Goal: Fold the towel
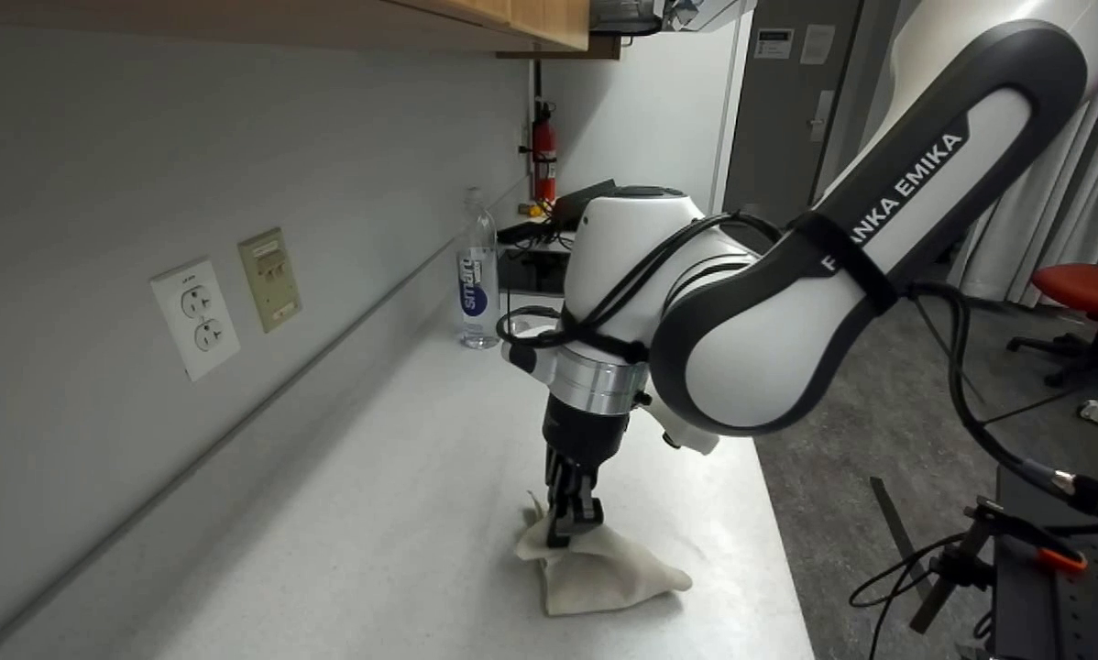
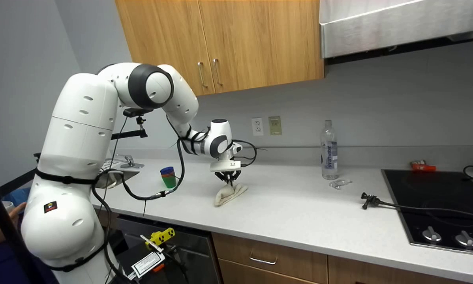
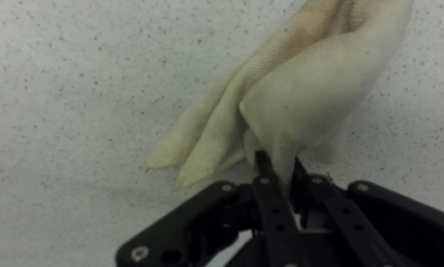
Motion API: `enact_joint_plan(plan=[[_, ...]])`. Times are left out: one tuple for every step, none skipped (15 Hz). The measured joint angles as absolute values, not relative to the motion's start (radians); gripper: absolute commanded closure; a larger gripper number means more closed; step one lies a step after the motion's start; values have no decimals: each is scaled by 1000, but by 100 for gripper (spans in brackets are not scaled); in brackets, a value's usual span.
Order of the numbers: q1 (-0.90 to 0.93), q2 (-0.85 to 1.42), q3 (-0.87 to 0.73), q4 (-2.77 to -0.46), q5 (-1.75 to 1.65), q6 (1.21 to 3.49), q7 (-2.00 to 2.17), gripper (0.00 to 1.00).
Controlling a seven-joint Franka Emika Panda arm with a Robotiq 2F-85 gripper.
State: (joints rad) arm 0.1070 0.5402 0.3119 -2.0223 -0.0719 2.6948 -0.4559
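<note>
In an exterior view the arm (image 1: 760, 357) reaches over the white counter (image 1: 375, 513), and there's the gripper (image 1: 572, 532), pointing straight down into the cream towel (image 1: 613, 579)! The cloth lies bunched on the counter, one thin corner poking up just beside the gripper, the rest spread low in front of it. A water bottle (image 1: 477, 275) stands upright, well apart.

In an exterior view, the towel sits between a blue-and-green cup (image 2: 168, 177) and that same bottle, rising to a peak right under the gripper. Further along the counter, past the bottle, a black cooktop (image 2: 449, 221).

And now the wrist view: the fingers (image 3: 275, 207) stand nearly together, just a narrow gap, and look, a pinched fold of towel is caught between them. That's a hold! The rest spreads over the speckled counter, two corners lying side by side at the left, a broad flap curling over toward the upper right.
</note>
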Motion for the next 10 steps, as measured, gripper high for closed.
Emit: enact_joint_plan(plan=[[115, 540, 301, -2025, -94, 2711, -454, 46], [126, 540, 286, -2028, -122, 2729, -451, 39], [138, 540, 271, -2030, -153, 2745, -447, 31], [150, 539, 257, -2033, -181, 2762, -443, 24], [161, 539, 244, -2035, -205, 2777, -439, 16], [170, 538, 233, -2038, -227, 2792, -434, 8], [179, 538, 223, -2039, -248, 2804, -428, 2], [188, 537, 212, -2040, -270, 2815, -423, 0], [201, 536, 198, -2040, -298, 2825, -417, 0], [216, 535, 180, -2040, -330, 2836, -408, 0]])
